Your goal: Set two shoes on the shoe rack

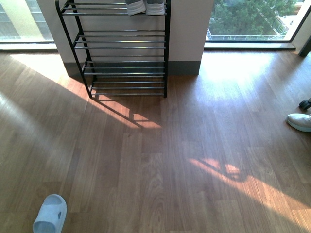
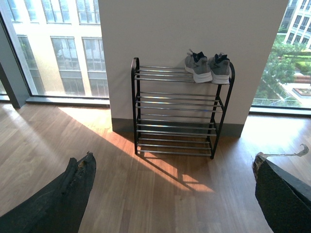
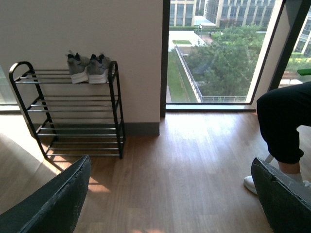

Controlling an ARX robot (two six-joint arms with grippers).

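Grey knit sneakers (image 2: 208, 67) top the black-framed chrome-bar shoe rack (image 2: 175, 104), at its right end.
Pale-blue plastic slide (image 1: 50, 214) lies well apart, wood floor (image 1: 160, 160) open between; left gripper (image 2: 173, 156) and right gripper (image 3: 171, 160) gape wide (empty).

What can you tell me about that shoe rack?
The shoe rack is tall and open: black metal side frames rounded on top, four tiers of thin shiny bars. It stands upright on the wooden floor against a pale wall between windows. A pair of grey sneakers sits on the top tier's right end; the three lower tiers hold nothing.
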